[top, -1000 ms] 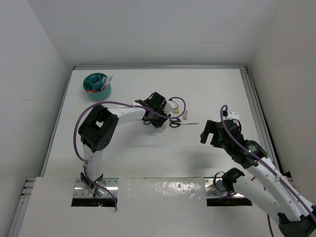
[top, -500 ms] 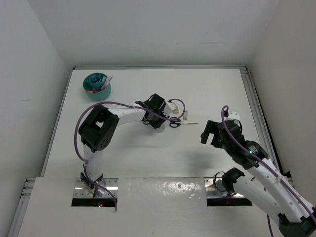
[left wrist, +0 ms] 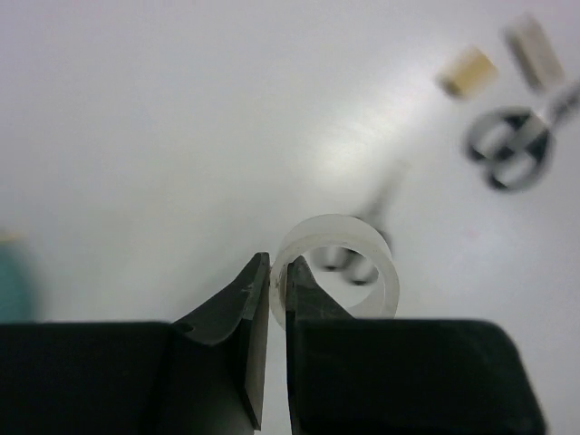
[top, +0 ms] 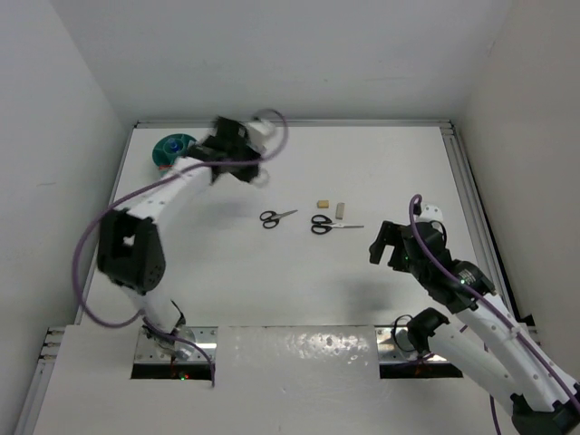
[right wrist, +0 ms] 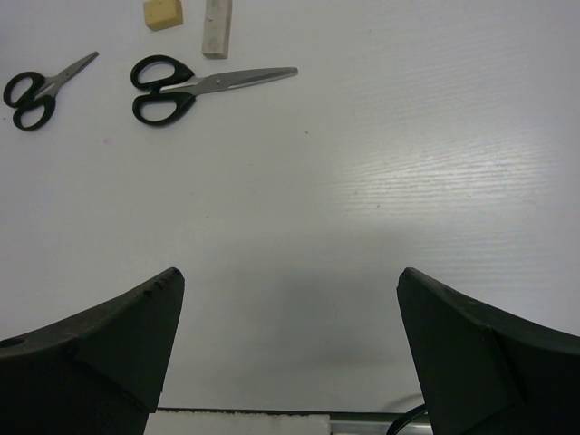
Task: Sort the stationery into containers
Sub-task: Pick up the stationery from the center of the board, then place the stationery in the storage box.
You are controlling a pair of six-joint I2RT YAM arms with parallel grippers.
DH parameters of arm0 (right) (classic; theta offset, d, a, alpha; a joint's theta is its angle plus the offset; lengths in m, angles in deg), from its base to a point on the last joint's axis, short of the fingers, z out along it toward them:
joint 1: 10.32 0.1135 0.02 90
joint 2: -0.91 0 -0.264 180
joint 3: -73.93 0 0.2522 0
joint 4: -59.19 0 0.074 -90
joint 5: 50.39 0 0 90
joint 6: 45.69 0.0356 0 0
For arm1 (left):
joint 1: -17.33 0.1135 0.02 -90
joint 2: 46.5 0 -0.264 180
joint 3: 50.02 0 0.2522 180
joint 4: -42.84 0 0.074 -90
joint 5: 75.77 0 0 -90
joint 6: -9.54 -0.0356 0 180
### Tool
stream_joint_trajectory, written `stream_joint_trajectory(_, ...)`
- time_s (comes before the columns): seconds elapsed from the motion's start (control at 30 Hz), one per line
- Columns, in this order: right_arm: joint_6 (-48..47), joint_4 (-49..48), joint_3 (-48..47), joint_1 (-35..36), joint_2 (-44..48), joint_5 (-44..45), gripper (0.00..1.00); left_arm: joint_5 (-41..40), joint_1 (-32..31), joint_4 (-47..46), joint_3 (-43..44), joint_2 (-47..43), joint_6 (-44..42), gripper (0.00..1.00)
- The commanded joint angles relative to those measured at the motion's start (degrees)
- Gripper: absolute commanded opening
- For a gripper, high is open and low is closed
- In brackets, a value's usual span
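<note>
My left gripper (left wrist: 277,283) is shut on the wall of the clear tape roll (left wrist: 340,268) and holds it above the table. In the top view this gripper (top: 245,165) is motion-blurred at the back left, just right of the teal organiser (top: 170,150). Small black-handled scissors (top: 276,217), larger scissors (top: 331,224), the beige eraser (top: 322,206) and the small white piece (top: 341,209) lie mid-table. My right gripper (right wrist: 288,276) is open and empty, near side of the larger scissors (right wrist: 195,86); it sits at the right in the top view (top: 381,243).
The table's raised rim (top: 290,123) runs along the back, just behind the organiser. The right rail (top: 471,195) borders the table. My left arm arches over the table's left side. The eraser (right wrist: 163,13) and white piece (right wrist: 217,25) show in the right wrist view.
My left arm has swung from the scissors at mid-table to the back left beside the organiser, carrying the tape roll. The small scissors are now uncovered. The right arm has not moved.
</note>
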Motion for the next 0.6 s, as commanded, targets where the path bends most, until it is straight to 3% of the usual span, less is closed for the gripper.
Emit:
stream_joint_trajectory(0.0, -0.79, -5.18, 0.54, -0.24, -0.92, 0.39, 0.98, -4.49, 15.59, 2.28, 5.80, -11.88, -0.96, 0.00)
stream_joint_trajectory(0.1, -2.11, -7.64, 0.19, -0.24, -3.81, -1.10, 0.98, -13.52, 25.68, -0.79, 6.77, -15.83, -1.31, 0.00)
stream_joint_trajectory(0.13, -2.55, -8.00, -0.50, -0.24, -4.69, -1.37, 0.98, -19.73, 27.21, -4.37, 5.55, -16.55, -1.75, 0.00)
stream_joint_trajectory(0.27, -4.66, -10.28, -2.00, -0.15, -9.09, -2.86, 0.98, -31.72, 35.28, -15.54, 1.15, -15.86, -3.78, 0.00)
stream_joint_trajectory(0.4, -5.19, -11.34, -3.58, -0.15, -12.08, -4.00, 0.98, -25.71, 40.23, -18.82, 1.67, -9.45, 2.19, 0.00)
stream_joint_trajectory(0.57, -4.67, -9.85, -5.69, -0.15, -14.10, -4.19, 0.98, -17.60, 42.86, -14.51, 8.44, 1.00, 12.99, 0.00)
